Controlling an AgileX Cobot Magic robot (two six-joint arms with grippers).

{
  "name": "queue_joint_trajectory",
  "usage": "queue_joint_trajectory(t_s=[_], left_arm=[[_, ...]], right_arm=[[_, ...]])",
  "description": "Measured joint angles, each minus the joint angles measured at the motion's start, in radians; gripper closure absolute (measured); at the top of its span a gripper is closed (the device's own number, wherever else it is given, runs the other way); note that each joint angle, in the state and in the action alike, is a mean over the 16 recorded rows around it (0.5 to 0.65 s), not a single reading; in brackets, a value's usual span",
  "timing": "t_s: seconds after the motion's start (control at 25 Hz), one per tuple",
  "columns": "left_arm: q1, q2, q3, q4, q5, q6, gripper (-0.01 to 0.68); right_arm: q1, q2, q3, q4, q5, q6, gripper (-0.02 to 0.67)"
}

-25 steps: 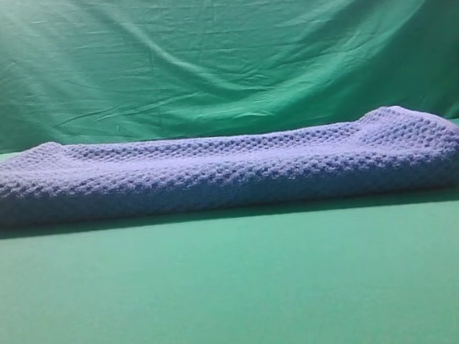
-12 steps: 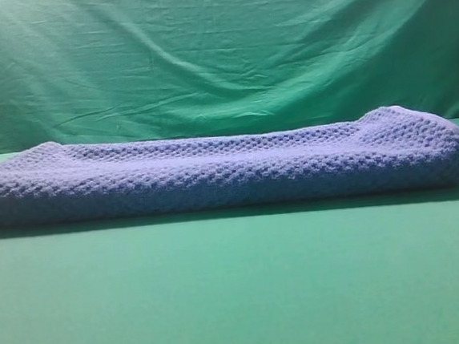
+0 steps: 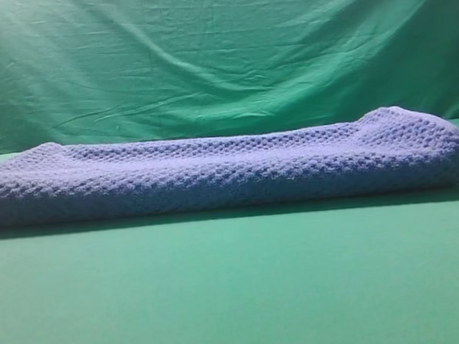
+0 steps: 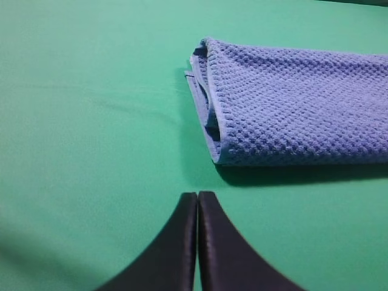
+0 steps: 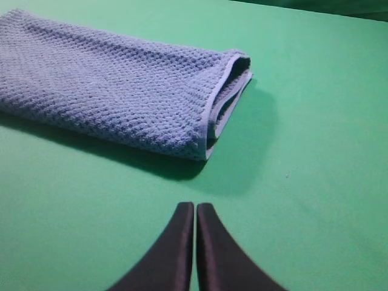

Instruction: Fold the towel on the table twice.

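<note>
The blue-grey waffle-weave towel (image 3: 213,172) lies folded in layers as a long flat band across the green table (image 3: 240,292). In the left wrist view the towel's left end (image 4: 291,106) shows its stacked layers and pale edge. My left gripper (image 4: 197,195) is shut and empty, a short way in front of that end, over bare table. The right wrist view shows the towel's right end (image 5: 121,85) with open layers. There my right gripper (image 5: 195,206) is shut and empty, in front of that end and apart from it. Neither gripper appears in the high view.
A wrinkled green backdrop cloth (image 3: 219,52) hangs behind the table. Bare green table (image 4: 85,121) stretches to the left of the towel, to its right (image 5: 315,139), and in front of it.
</note>
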Motion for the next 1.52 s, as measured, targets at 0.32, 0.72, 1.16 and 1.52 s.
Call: queue_joint_trajectory(t_s=[0.32, 0.72, 1.16, 1.52], left_arm=[[0.022, -0.053, 0.0, -0.004, 0.0, 0.0, 0.673], [0.036, -0.124, 0.0, -0.007, 0.0, 0.0, 0.673], [0.037, -0.131, 0.0, -0.007, 0.0, 0.0, 0.673], [0.038, -0.131, 0.0, -0.007, 0.001, -0.001, 0.673]], right_arm=[[-0.142, -0.073, 0.0, 0.0, 0.031, 0.0, 0.649], [-0.274, -0.143, 0.0, 0.0, 0.063, 0.0, 0.649], [-0.281, -0.147, 0.0, 0.0, 0.066, 0.0, 0.649], [-0.281, -0.147, 0.0, 0.0, 0.067, 0.0, 0.649]])
